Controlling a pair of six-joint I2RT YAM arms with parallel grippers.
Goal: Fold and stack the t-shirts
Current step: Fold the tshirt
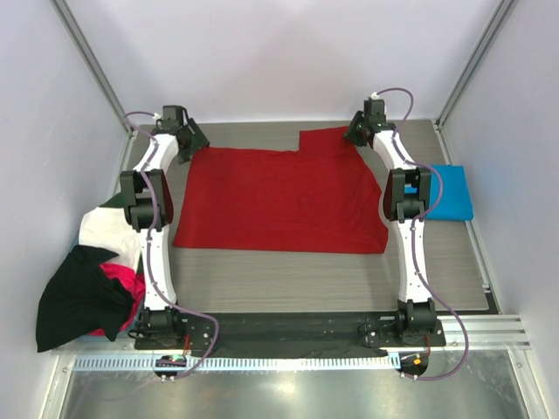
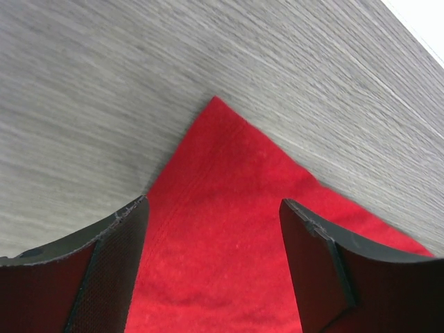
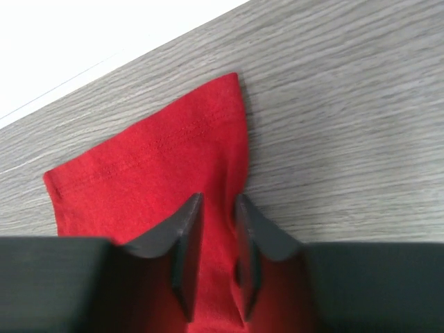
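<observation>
The deep red t-shirt (image 1: 279, 201) lies spread flat in the middle of the table, with one sleeve sticking out at its far right. My left gripper (image 1: 194, 144) hovers over the shirt's far left corner. In the left wrist view the gripper (image 2: 214, 205) is open, its jaws wide apart over the red corner (image 2: 215, 152). My right gripper (image 1: 356, 133) is at the sleeve. In the right wrist view the gripper (image 3: 218, 201) is closing on a ridge of the red sleeve (image 3: 152, 159). The bright blue t-shirt (image 1: 452, 194) lies folded at the right edge.
A loose pile of black (image 1: 79, 301), white (image 1: 105, 229) and magenta (image 1: 127, 284) shirts hangs over the table's left edge by the left arm. Walls enclose the table on the far, left and right sides. Bare grey table (image 1: 288, 275) lies in front of the red shirt.
</observation>
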